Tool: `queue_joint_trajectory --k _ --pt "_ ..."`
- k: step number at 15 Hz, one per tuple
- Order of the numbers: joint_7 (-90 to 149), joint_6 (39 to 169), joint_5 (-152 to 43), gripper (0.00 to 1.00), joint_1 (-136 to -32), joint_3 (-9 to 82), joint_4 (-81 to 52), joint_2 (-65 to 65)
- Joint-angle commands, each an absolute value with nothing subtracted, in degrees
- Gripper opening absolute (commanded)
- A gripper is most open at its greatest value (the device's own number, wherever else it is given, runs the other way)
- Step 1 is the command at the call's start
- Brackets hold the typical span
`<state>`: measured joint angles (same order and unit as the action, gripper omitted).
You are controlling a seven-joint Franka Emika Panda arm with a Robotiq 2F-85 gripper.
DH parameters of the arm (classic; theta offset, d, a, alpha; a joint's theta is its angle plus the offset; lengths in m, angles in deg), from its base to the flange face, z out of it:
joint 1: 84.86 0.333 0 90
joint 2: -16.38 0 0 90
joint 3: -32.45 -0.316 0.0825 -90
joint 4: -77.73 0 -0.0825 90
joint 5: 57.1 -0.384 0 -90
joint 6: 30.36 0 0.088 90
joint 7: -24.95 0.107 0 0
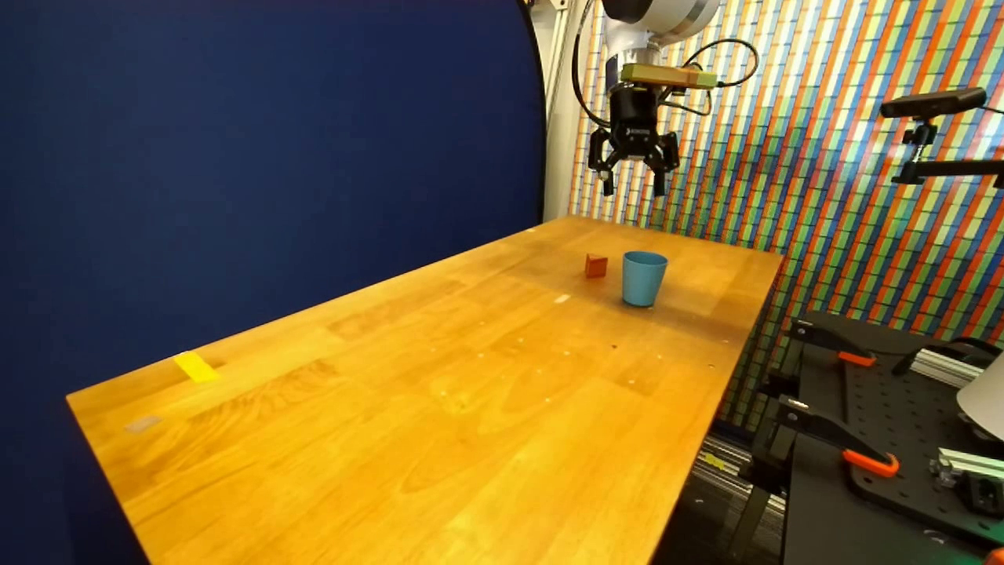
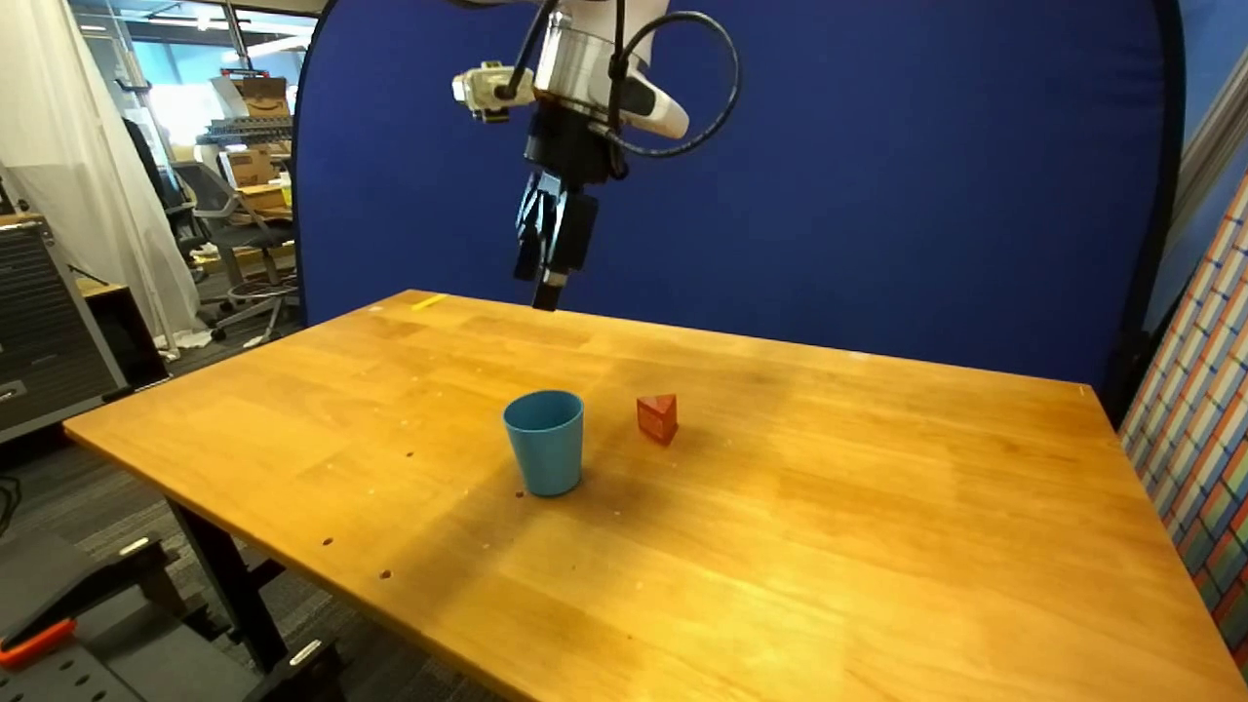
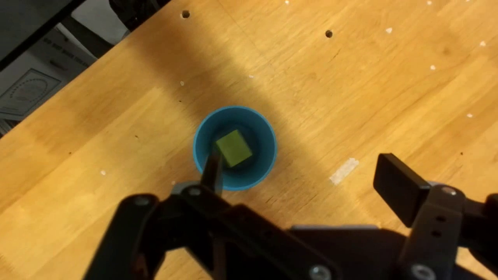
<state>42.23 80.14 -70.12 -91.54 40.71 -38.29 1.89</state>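
Green block (image 3: 234,148) sits inside blue cup (image 3: 263,153); lettering (image 1: 638,132) above spread fingers (image 1: 659,184) unreadable.

In my wrist view, a blurred finger (image 3: 212,175) hides the rim of the cup (image 3: 266,149) around seven o'clock.

In an exterior view, a white-flecked wooden tabletop (image 2: 877,565) carries an upright blue cup (image 2: 548,450); near the cup, to its right and slightly farther, stands a red triangular block (image 2: 657,419). Yellow tape (image 2: 429,302) lies at the far left corner.
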Motion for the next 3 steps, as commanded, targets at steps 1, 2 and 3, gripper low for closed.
queue_joint_trajectory --k 1,2,3 --pt "42.29 79.97 -70.06 1.00 -91.55 40.57 -38.18 1.90" --pt "42.29 79.98 -70.06 1.00 -91.58 40.60 -38.22 1.62" --pt "42.26 80.02 -70.07 1.00 -91.83 40.73 -38.22 1.15"
